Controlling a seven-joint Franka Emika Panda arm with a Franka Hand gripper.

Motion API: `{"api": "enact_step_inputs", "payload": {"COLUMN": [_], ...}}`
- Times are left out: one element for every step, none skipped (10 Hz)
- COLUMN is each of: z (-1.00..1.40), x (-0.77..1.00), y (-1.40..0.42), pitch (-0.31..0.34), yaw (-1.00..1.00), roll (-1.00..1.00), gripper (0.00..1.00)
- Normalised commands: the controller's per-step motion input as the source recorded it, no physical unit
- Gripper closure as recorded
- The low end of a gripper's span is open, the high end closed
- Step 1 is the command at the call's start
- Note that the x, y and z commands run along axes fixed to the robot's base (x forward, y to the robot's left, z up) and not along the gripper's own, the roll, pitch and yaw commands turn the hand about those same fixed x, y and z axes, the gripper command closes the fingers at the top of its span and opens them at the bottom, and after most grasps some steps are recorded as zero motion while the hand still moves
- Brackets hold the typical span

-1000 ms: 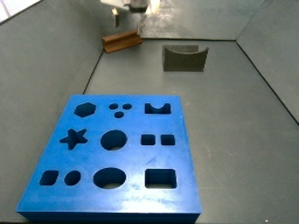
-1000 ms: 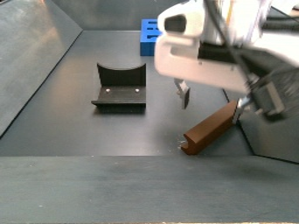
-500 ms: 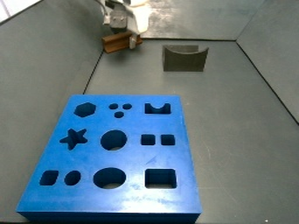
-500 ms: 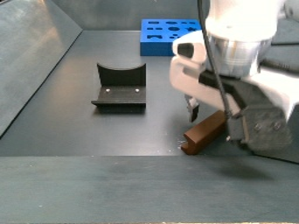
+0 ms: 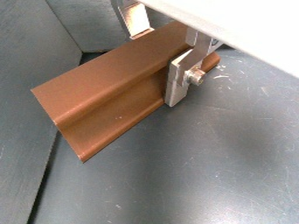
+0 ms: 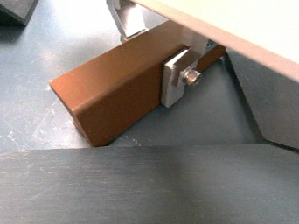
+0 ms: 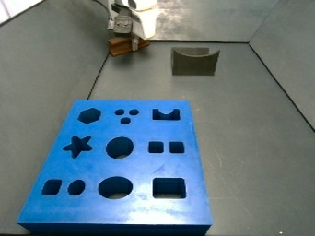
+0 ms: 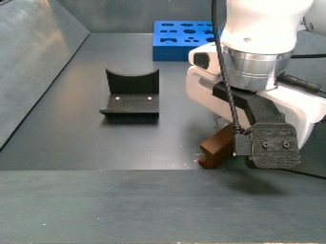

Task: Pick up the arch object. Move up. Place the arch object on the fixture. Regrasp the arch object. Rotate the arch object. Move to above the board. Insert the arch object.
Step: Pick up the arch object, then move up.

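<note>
The arch object [image 5: 105,96] is an orange-brown wooden block lying on the grey floor, also seen in a wrist view [image 6: 111,92]. My gripper [image 5: 156,66] is down over it, with one silver finger [image 5: 177,79] flat against its near side and the other behind its far edge; it looks shut on the block. In a side view the gripper [image 7: 124,32] and block [image 7: 121,43] are at the far left by the wall. Another side view shows the block [image 8: 216,146] under the gripper [image 8: 234,129]. The fixture [image 7: 192,62] [image 8: 130,95] stands empty. The blue board [image 7: 142,171] [image 8: 163,50] lies apart.
A sloping grey wall [image 7: 50,64] runs close beside the arch object. More grey walls [image 8: 32,76] enclose the floor. The robot's white hand and cables [image 8: 261,57] hide most of the block in that side view.
The gripper has come down from above the arch object and now straddles it. The block has not moved from the floor.
</note>
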Motion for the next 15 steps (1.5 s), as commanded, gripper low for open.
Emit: {"api": "enact_step_inputs", "payload": {"z": [0.00, 0.00, 0.00, 0.00, 0.00, 0.00, 0.00, 0.00, 0.00, 0.00, 0.00, 0.83, 0.82, 0.75, 0.59], "x": [0.00, 0.00, 0.00, 0.00, 0.00, 0.00, 0.00, 0.00, 0.00, 0.00, 0.00, 0.00, 0.02, 0.00, 0.00], "y": [0.00, 0.00, 0.00, 0.00, 0.00, 0.00, 0.00, 0.00, 0.00, 0.00, 0.00, 0.00, 0.00, -0.01, 0.00], "pitch": [0.000, 0.000, 0.000, 0.000, 0.000, 0.000, 0.000, 0.000, 0.000, 0.000, 0.000, 0.000, 0.007, 0.030, 0.060], "yaw": [0.00, 0.00, 0.00, 0.00, 0.00, 0.00, 0.00, 0.00, 0.00, 0.00, 0.00, 0.00, 0.01, 0.01, 0.00], "roll": [0.00, 0.00, 0.00, 0.00, 0.00, 0.00, 0.00, 0.00, 0.00, 0.00, 0.00, 0.00, 0.00, 0.00, 0.00], "gripper": [1.00, 1.00, 1.00, 1.00, 1.00, 1.00, 1.00, 1.00, 1.00, 1.00, 1.00, 1.00, 1.00, 1.00, 1.00]}}
